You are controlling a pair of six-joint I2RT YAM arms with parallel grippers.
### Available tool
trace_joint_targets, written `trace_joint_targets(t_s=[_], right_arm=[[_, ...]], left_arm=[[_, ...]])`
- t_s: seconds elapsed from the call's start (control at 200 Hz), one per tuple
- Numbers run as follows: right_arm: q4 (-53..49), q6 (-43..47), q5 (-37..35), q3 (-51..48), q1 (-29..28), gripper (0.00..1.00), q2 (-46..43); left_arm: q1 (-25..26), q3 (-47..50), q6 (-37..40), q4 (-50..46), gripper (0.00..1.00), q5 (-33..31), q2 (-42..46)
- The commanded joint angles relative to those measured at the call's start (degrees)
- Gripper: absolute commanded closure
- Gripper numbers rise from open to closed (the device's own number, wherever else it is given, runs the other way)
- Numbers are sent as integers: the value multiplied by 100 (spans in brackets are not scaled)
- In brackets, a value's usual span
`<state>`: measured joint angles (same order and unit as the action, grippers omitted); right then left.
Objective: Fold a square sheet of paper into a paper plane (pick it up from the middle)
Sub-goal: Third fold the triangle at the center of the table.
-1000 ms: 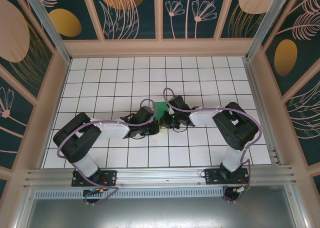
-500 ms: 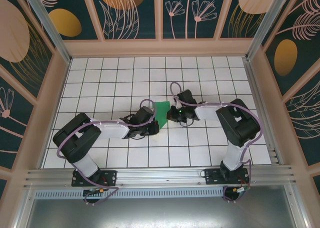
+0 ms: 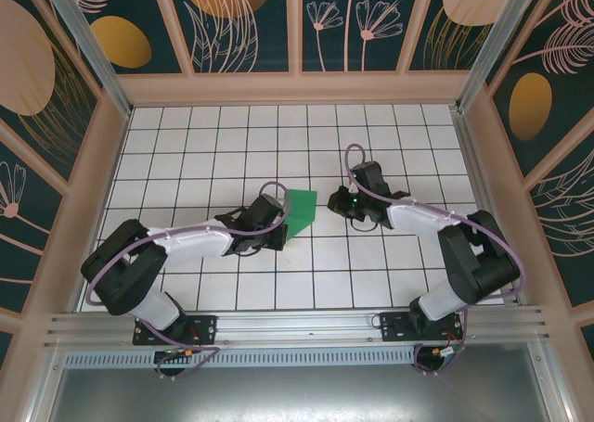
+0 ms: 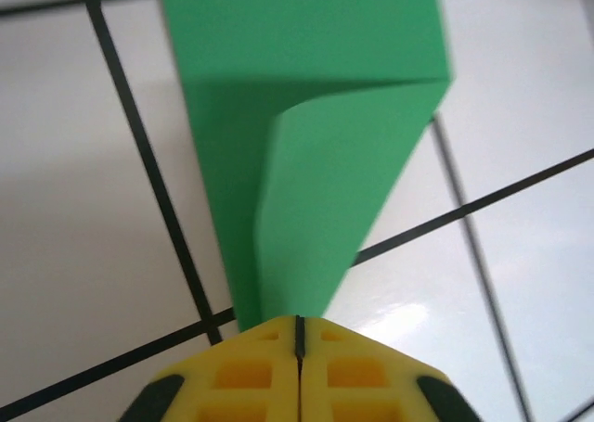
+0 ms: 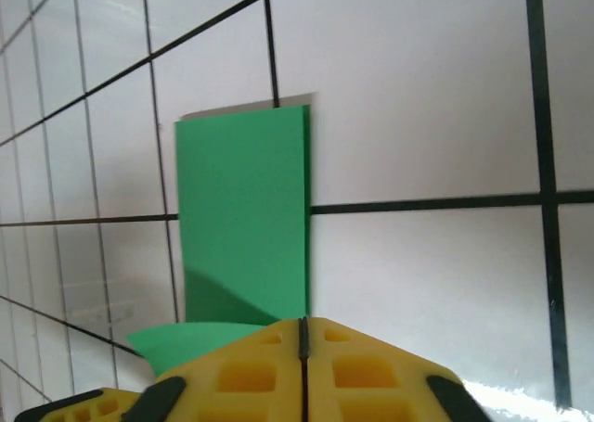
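"Top external view first: where is the sheet of paper (image 3: 300,207) lying?"

"It is sitting near the middle of the white gridded tabletop (image 3: 186,144), folded into a narrower green shape, with one arm reaching in from each side."

"And the left end effector (image 3: 282,231)?"

"It is touching the sheet's near left corner. On the left wrist camera its yellow fingers (image 4: 246,376) are pressing together, with just a hairline seam showing. A lifted, curling flap of the sheet is narrowing beneath the fingertips, so the paper is not looking pinched there."

"What is the right end effector (image 3: 340,202) doing?"

"It is sitting just to the right of the sheet, apart from it. On the right wrist camera its yellow fingers are meeting flush, gripping nothing. The sheet is lying ahead of them on the tabletop as a tall green rectangle crossing a black grid line, with a curled piece rising at its near left corner."
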<state>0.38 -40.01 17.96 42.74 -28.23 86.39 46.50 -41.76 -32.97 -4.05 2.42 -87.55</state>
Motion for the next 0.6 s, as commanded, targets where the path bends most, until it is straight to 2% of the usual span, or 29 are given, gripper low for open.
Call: trace_joint_targets(t_s=[0.0,0.085,0.23,0.45,0.595], right_arm=[[228,-466,-74,-289,-168,79,-274],[449,-658,-5,-425,-188,67,-386],[709,-820,163,-512,-182,53,-394],[916,-906,469,-418,-184,49,-51],[1045,-956,569,-403,-201,49,85]], left_arm=[[-11,-123,6,307,83,-92,396],[-12,-92,-301,652,76,-194,421],[-16,-106,-645,1018,79,-485,150],[-34,-322,-818,1122,89,-508,-410],[-50,-403,-993,982,93,-926,-693]])
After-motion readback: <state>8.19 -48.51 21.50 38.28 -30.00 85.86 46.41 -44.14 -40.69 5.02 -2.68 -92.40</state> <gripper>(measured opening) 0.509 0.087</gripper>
